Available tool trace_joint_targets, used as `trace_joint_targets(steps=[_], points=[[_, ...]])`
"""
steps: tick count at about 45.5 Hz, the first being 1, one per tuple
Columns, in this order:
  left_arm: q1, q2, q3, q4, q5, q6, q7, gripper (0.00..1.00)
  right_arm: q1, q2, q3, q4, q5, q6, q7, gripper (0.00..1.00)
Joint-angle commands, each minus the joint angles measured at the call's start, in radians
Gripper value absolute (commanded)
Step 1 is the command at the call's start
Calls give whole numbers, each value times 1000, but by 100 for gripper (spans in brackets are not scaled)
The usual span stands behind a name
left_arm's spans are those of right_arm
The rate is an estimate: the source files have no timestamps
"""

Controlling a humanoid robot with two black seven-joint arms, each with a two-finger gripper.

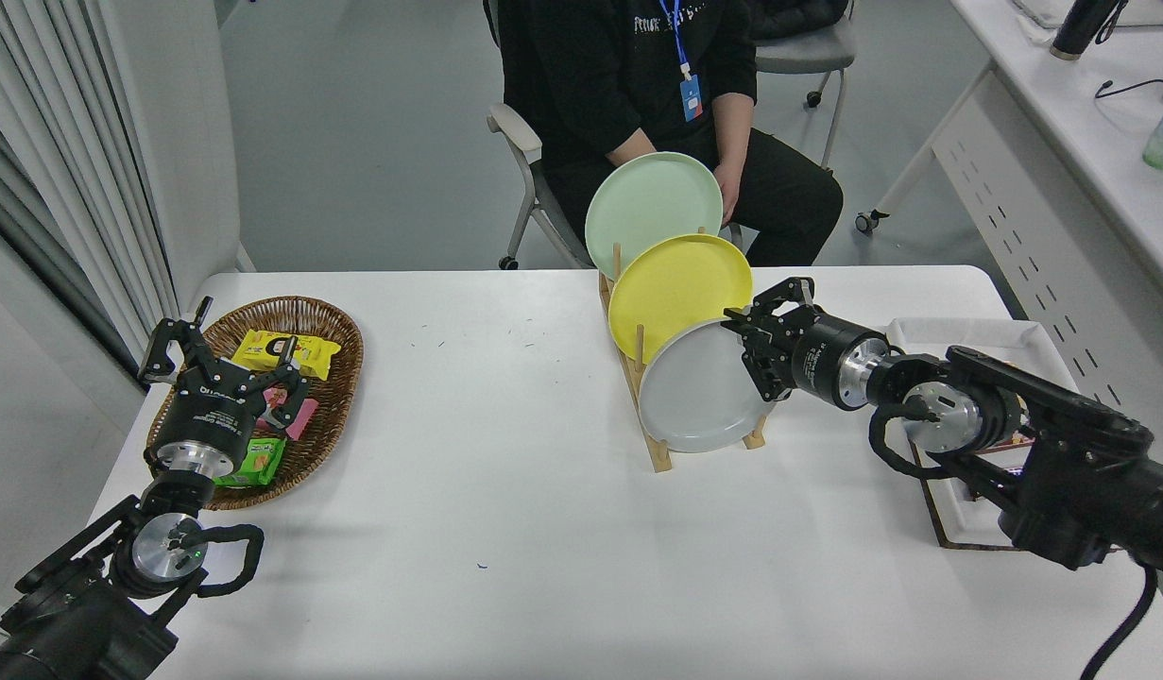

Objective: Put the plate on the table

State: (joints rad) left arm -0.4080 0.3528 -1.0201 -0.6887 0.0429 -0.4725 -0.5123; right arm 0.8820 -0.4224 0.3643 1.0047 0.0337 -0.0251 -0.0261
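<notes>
The light-grey plate [699, 387] stands on edge in the front slot of a wooden rack [658, 460] on the white table [505, 529]. It leans slightly and sits a little raised in the slot. My right gripper [754, 356] comes in from the right and is shut on the plate's right rim. A yellow plate [677, 291] and a mint-green plate [651, 208] stand behind it in the same rack. My left gripper [220, 364] is parked open at the lower left, over a wicker basket.
The wicker basket [331, 326] with snack packets sits at the left. A white tray with a dark edge [959, 332] lies at the right, under my right arm. A person [638, 85] sits at the far side, one hand near the mint-green plate.
</notes>
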Motion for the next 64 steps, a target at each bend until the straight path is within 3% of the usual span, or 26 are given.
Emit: trace_joint_targets(steps=[1, 43, 64], points=[[0, 0, 0, 0, 0, 0, 0, 98, -1, -13, 1, 5, 2, 7, 0, 6], [0, 0, 0, 0, 0, 0, 0, 98, -8, -70, 1, 101, 26, -9, -2, 0], [0, 0, 0, 0, 0, 0, 0, 98, -11, -134, 1, 218, 132, -10, 0, 0]])
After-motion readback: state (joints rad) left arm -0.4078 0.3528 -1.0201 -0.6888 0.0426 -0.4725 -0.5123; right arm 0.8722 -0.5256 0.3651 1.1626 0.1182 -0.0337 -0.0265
